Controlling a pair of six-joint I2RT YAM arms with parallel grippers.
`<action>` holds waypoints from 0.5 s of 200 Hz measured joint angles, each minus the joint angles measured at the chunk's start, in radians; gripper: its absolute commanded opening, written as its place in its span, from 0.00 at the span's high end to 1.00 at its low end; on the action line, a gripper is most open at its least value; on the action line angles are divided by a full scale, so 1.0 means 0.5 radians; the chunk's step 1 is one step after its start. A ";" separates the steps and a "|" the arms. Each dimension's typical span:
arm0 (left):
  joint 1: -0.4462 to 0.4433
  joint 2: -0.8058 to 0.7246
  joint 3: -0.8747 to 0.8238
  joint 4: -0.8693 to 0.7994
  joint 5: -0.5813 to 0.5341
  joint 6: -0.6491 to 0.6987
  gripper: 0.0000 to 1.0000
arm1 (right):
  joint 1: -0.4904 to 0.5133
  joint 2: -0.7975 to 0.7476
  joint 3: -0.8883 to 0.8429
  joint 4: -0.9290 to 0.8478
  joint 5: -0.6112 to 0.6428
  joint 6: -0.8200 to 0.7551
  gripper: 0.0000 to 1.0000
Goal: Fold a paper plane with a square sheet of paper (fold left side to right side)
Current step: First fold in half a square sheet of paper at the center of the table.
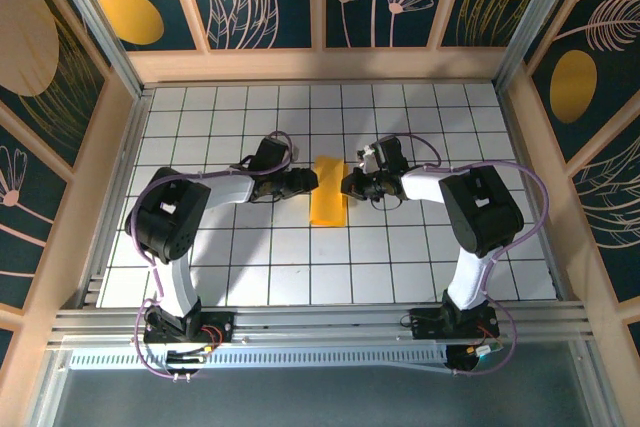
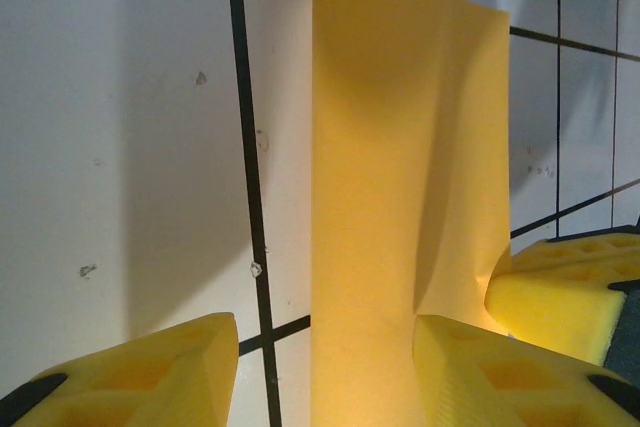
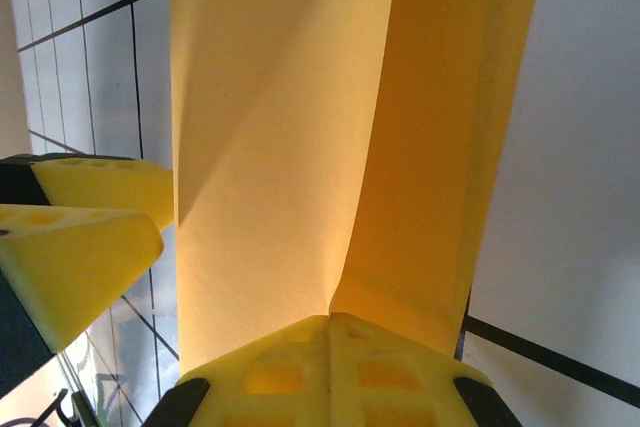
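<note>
Folded square sheet of paper (image 1: 328, 204) sits mid-surface (image 1: 400, 247) btwn both arms. Right claw (image 3: 330, 332) clenched on its edge; left claw (image 2: 320, 332) released, jaws apart round it. Risk: w/o left hold, any right pull drags sheet, crease skews

right gripper (image 3: 328, 332) clamped on paper (image 3: 280, 147), grid table (image 3: 585, 197)

Sheet of paper (image 1: 328, 204) mid-table (image 1: 400, 269); left gripper (image 1: 309, 181) just left, right gripper (image 1: 348, 185) at right edge.
</note>
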 measured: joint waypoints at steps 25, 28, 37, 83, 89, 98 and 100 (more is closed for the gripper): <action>-0.016 0.043 0.024 0.006 0.047 -0.001 0.51 | 0.010 0.001 0.001 -0.012 0.011 -0.021 1.00; -0.020 0.049 0.027 0.006 0.051 -0.002 0.51 | 0.011 0.001 0.002 -0.014 0.014 -0.021 1.00; -0.025 0.069 0.040 0.006 0.060 -0.001 0.52 | 0.014 0.002 0.002 -0.021 0.024 -0.022 1.00; -0.045 0.132 0.111 -0.047 0.017 0.006 0.62 | 0.017 0.002 0.013 -0.069 0.050 -0.038 0.95; -0.050 0.138 0.123 -0.067 0.002 0.011 0.63 | 0.017 0.002 0.017 -0.073 0.052 -0.040 0.93; -0.056 0.143 0.137 -0.095 -0.022 0.016 0.64 | 0.017 0.002 0.021 -0.079 0.058 -0.045 0.89; -0.058 0.145 0.142 -0.103 -0.030 0.019 0.64 | 0.017 0.002 0.021 -0.079 0.059 -0.050 0.88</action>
